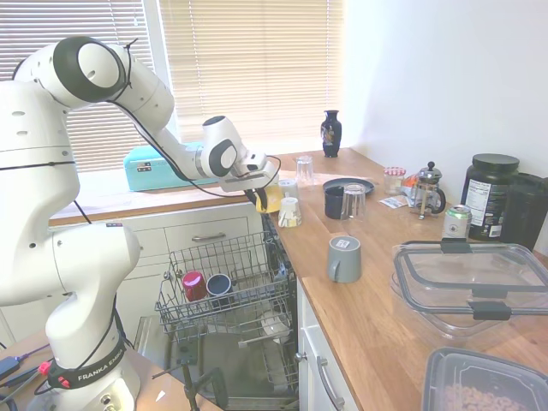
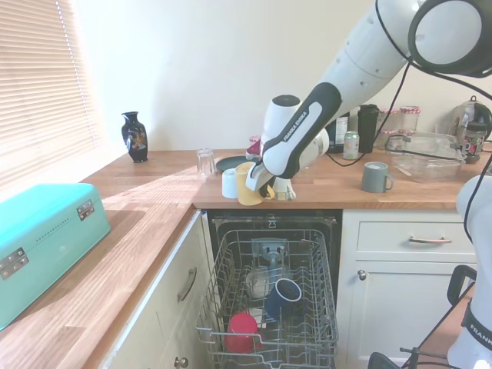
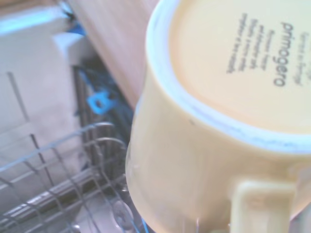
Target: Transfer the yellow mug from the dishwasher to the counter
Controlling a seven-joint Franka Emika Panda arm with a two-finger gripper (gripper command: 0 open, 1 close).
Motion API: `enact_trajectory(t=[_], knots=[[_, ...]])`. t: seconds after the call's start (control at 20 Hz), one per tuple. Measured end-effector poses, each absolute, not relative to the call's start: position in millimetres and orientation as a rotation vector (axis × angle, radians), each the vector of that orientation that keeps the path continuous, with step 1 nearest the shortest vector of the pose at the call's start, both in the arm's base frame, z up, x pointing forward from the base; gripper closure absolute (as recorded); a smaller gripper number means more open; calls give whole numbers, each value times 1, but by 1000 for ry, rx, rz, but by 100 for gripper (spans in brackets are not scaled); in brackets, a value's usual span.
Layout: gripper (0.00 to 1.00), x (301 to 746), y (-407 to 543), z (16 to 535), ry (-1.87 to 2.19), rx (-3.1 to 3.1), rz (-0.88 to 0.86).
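We see the end effector (image 2: 264, 184) clenched on the yellow mug (image 2: 247, 184), holding it upside down at the front edge of the surface (image 2: 154, 192), above the open dishwasher (image 2: 270, 296). In the wrist view, the mug's base (image 3: 238, 63) bears sideways print, with the handle toward the bottom edge. Just beside the mug stands a small white mug (image 2: 229, 183). In the dishwasher rack we see a red cup (image 2: 243, 329) and a dark blue cup (image 2: 283, 296). A grey mug (image 1: 344, 259) stands upside down on the surface, well apart.
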State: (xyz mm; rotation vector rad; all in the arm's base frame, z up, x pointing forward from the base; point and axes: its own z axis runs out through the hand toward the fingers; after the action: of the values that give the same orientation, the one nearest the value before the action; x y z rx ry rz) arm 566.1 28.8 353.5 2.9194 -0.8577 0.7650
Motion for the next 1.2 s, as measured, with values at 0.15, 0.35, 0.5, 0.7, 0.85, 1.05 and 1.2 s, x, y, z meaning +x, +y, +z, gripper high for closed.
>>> enact_trajectory(t=[0.15,0.35,0.5,0.7,0.85,1.05,1.2], knots=[[100,566,13,351,-894,2917,749],[100,570,-1,349,-943,2936,712],[100,586,-12,349,-974,2942,691],[100,612,-37,346,-1021,2937,669],[0,627,-44,345,-1050,2942,613],[0,636,-46,346,-1062,2936,582],[0,639,-46,346,-1062,2929,579]])
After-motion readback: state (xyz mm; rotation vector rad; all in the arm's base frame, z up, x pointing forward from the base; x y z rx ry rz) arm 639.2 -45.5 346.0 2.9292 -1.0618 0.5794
